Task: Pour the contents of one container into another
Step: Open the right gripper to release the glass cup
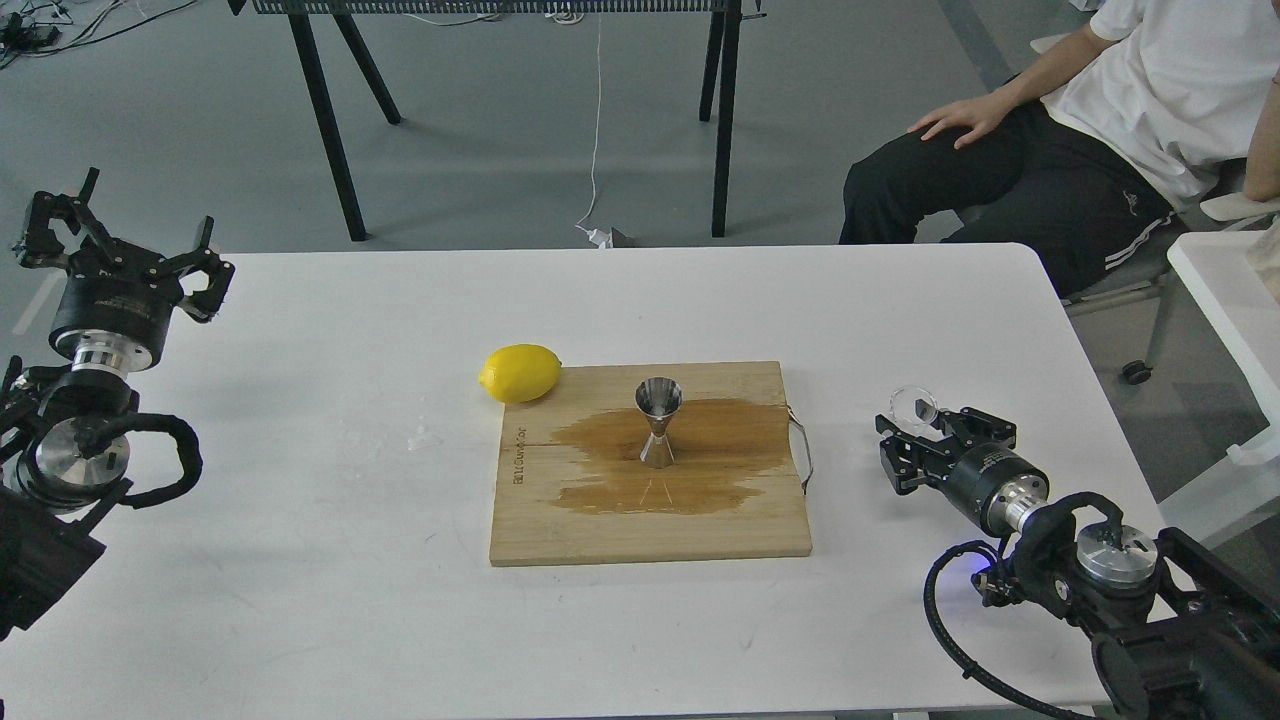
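My right gripper (912,428) holds the glass cup (914,406) in its fingers near the tabletop's right edge; next I carry it over the jigger (658,422). The left gripper's (125,235) fingers stand wide, holding nothing.

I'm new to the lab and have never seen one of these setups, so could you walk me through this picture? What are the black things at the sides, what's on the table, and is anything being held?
The one picture is taken from the robot's own head, looking forward and down at a white table. The black things are its two arms. Each ends in a two-finger gripper. The left gripper is raised at the table's left edge, fingers spread and empty. The right gripper is low at the right, closed around a small clear glass cup, which appears tilted.

In the middle lies a wooden cutting board with a dark wet patch on it. A shiny metal jigger, shaped like an hourglass, stands upright in that patch. A lemon rests at the board's far left corner. Behind the table, a person sits watching.
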{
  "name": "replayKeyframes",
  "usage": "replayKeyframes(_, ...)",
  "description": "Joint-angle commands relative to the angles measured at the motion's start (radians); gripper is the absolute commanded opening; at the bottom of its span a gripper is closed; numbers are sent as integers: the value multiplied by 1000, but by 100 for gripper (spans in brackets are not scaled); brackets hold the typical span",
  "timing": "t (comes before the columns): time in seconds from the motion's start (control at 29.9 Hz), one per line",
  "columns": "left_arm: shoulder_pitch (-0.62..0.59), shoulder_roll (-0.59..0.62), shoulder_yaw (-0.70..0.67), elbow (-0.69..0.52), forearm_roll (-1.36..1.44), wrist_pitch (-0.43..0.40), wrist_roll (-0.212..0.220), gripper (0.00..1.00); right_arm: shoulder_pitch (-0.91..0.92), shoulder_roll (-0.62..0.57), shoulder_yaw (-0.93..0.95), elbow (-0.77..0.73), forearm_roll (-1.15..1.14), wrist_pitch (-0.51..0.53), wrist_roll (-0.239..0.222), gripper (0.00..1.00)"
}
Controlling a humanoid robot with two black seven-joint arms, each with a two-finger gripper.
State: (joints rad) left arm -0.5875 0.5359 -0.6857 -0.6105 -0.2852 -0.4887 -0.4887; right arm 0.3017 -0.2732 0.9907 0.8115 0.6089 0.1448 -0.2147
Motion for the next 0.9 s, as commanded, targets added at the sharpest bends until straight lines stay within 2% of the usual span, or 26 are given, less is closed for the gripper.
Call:
replayKeyframes(0.0,0,1,0,0,0,0,0,100,-10,5,6,-9,2,3,0,35)
replayKeyframes(0.33,0,1,2,0,0,0,0,100,-30,5,54,-21,2,1,0,37)
replayKeyframes(0.43,0,-1,2,0,0,0,0,100,-32,5,54,-32,2,2,0,45)
replayKeyframes(0.67,6,3,2,1,1,0,0,100,-36,5,55,-34,0,3,3,48)
replayKeyframes(0.87,8,1,2,0,0,0,0,100,-36,5,54,-34,0,1,3,58)
